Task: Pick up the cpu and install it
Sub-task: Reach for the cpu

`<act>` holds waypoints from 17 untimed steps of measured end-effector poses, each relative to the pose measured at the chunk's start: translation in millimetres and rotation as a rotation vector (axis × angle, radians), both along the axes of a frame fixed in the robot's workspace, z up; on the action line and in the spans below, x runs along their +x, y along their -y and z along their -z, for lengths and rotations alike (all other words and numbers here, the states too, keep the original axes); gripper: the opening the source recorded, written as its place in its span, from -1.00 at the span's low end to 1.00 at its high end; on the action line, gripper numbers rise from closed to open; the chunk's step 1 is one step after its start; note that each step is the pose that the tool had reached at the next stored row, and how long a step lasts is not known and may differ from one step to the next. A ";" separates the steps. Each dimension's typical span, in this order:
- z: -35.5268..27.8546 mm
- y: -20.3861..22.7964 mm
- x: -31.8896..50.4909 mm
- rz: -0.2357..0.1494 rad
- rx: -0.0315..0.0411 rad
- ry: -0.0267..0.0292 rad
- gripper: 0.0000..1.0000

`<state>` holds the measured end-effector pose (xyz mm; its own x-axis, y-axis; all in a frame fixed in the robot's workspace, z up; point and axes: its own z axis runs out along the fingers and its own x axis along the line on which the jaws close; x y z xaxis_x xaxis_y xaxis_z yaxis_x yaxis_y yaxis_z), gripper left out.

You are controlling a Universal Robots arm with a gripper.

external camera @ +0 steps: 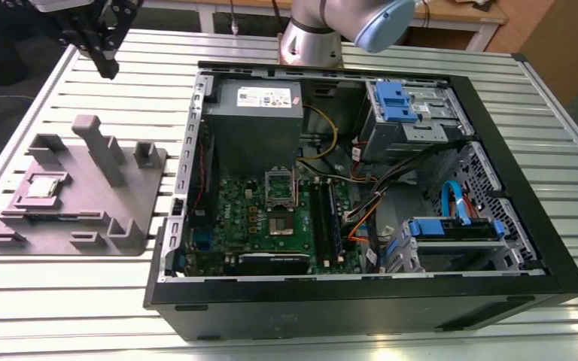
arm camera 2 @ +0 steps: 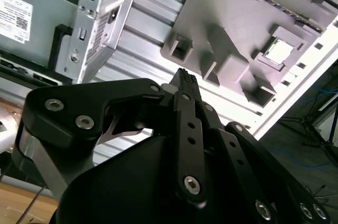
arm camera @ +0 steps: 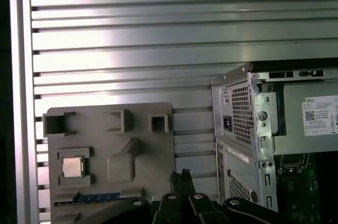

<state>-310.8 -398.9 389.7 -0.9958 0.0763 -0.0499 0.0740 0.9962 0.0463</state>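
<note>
Gripper [external camera: 111, 69] hangs in the air above the far corner of the slatted metal table [external camera: 78, 301], on the exterior view's left, well above everything on the table. Its black fingers [arm camera 2: 182, 89] are pressed together at the tips with nothing between them, so it's closed and empty. The first wrist view shows the same for the gripper [arm camera: 181, 175].

The cpu [external camera: 46, 186] lies flat, metal top up, in a square recess of the grey fixture plate [external camera: 118, 203], on the side of the plate toward the exterior view's left. Nothing is touching it. It shows in both wrist views [arm camera 2: 279, 51] [arm camera: 72, 167], well apart from the fingertips. A dark blue strip [arm camera: 95, 198] sits in a slot of the plate near the cpu; it may be a memory stick, hard to tell.

The plate lies on the table just beside the open computer case [external camera: 369, 301], on the exterior view's left of it. Inside the case is the green motherboard [external camera: 238, 218], with the socket frame [external camera: 280, 188] near its middle. The arm base [external camera: 309, 41] stands behind the case
</note>
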 end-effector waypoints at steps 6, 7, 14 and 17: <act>1.3 0.0 -25.2 0.000 0.0001 0.0032 -0.79; 1.4 0.0 -29.3 0.000 0.0000 0.0035 -0.79; 3.7 0.0 -51.5 0.000 0.0000 0.0048 -0.79; 4.9 0.0 -58.3 0.000 0.0001 0.0048 -0.79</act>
<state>-369.1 -398.9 384.9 -0.9956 0.0767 -0.0547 0.0742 0.9962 0.0467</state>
